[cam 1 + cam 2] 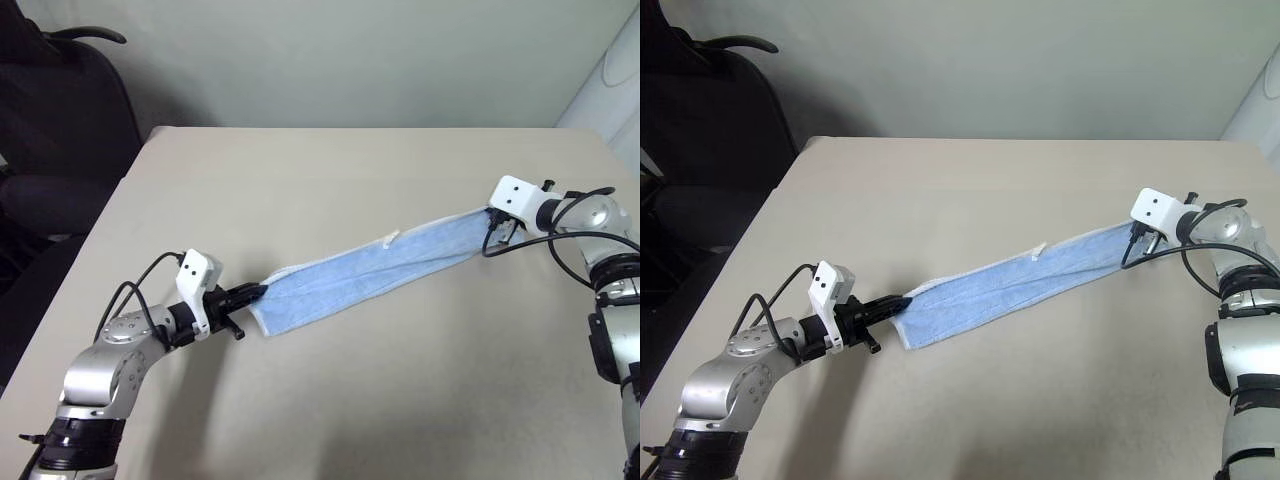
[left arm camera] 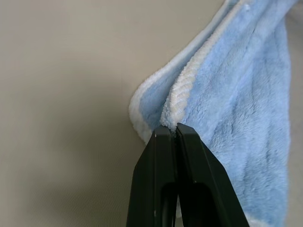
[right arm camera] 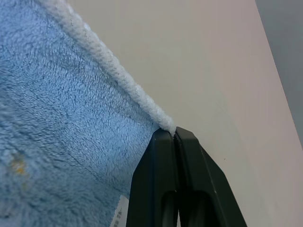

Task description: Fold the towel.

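Note:
The light-blue towel [image 1: 370, 270] lies doubled lengthwise in a long band, stretched slantwise across the beige table [image 1: 300, 170]. A small white loop tag [image 1: 390, 237] sticks up from its far edge. My left gripper [image 1: 258, 293] is shut on the towel's near left end, low over the table; in the left wrist view the black fingertips [image 2: 163, 142] pinch the white hem. My right gripper [image 1: 490, 222] is shut on the far right end, and in the right wrist view its fingers [image 3: 156, 156] meet on the hem corner [image 3: 165, 124].
A black office chair [image 1: 60, 120] stands past the table's left edge. Something white and rounded [image 1: 620, 80] stands at the far right by the wall. Bare tabletop lies in front of and behind the towel.

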`<move>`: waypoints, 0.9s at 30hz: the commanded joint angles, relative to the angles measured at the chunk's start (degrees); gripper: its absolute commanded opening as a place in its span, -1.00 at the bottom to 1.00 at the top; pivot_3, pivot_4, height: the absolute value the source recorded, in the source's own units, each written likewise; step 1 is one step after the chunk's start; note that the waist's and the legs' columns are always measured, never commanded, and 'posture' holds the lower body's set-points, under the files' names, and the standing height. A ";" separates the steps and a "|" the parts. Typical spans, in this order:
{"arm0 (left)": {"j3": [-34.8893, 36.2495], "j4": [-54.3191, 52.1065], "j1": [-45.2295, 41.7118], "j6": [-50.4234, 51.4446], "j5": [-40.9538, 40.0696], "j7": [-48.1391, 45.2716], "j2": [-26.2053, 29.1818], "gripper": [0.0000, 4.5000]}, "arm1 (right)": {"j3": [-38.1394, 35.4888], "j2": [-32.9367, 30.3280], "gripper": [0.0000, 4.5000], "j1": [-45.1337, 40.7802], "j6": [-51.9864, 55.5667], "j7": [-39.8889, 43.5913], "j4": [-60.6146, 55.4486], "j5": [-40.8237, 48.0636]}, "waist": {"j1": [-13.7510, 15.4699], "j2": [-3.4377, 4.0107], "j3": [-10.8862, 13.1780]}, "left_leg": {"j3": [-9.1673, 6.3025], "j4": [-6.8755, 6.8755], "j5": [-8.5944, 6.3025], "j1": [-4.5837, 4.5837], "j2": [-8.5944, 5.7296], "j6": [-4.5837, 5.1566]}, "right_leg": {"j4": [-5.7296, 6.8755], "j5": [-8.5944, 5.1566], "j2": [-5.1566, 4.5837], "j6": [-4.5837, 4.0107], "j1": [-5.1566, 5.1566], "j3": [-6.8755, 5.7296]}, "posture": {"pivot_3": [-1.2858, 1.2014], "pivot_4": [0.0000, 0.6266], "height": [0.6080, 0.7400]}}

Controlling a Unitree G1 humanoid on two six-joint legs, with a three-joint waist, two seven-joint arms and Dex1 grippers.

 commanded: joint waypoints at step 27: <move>-6.08 -14.55 0.36 -9.85 6.16 -3.82 1.11 0.24 | -42.00 1.40 0.99 23.01 75.66 -2.84 -33.43 47.41 | -0.21 -0.04 0.00 | 0.11 0.00 0.07 -0.06 -0.01 -0.10 | 0.03 -0.01 0.05 -0.01 -0.16 0.15 | 0.03 -0.52 1.00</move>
